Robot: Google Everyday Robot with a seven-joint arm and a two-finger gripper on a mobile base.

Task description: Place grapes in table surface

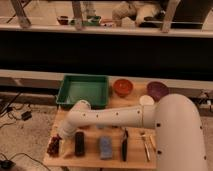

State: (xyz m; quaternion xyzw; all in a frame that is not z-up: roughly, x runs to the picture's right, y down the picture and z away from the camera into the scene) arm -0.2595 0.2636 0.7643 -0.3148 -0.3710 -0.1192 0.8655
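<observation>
The grapes, a small dark reddish-purple cluster, lie at the front left corner of the light-brown table surface. My white arm reaches from the right across the table and bends down at the left. My gripper is at its end, right beside and just above the grapes, between them and a black block. Whether it touches the grapes does not show.
A green tray stands at the back left, with an orange bowl, a purple bowl and a white round object to its right. A blue sponge, a dark utensil and light utensils lie along the front.
</observation>
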